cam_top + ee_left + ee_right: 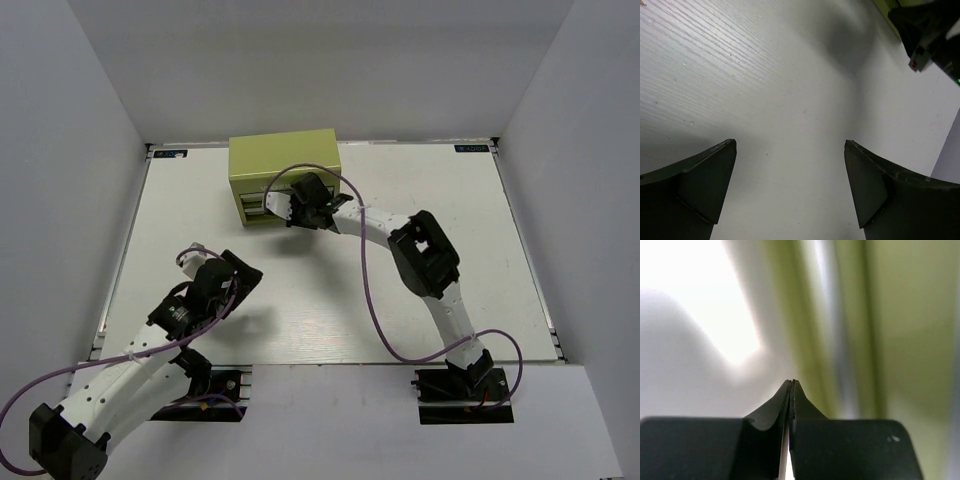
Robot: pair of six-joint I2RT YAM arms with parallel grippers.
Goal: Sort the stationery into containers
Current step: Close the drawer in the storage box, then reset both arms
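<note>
Near olive-green metal tool chest (pixel 284 165), poised with right gripper (pixel 791 385) pinched together; over white table (pixel 300 300), hovering with left gripper (pixel 790 145) spread apart.

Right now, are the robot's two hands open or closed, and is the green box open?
left gripper: open, holding nothing, above the bare table.
right gripper: shut, nothing between its fingers, tips close to the front of the chest.
green tool chest: upright at the far side of the table; no drawer visibly sticking out, though the right arm hides part of its front.
</note>
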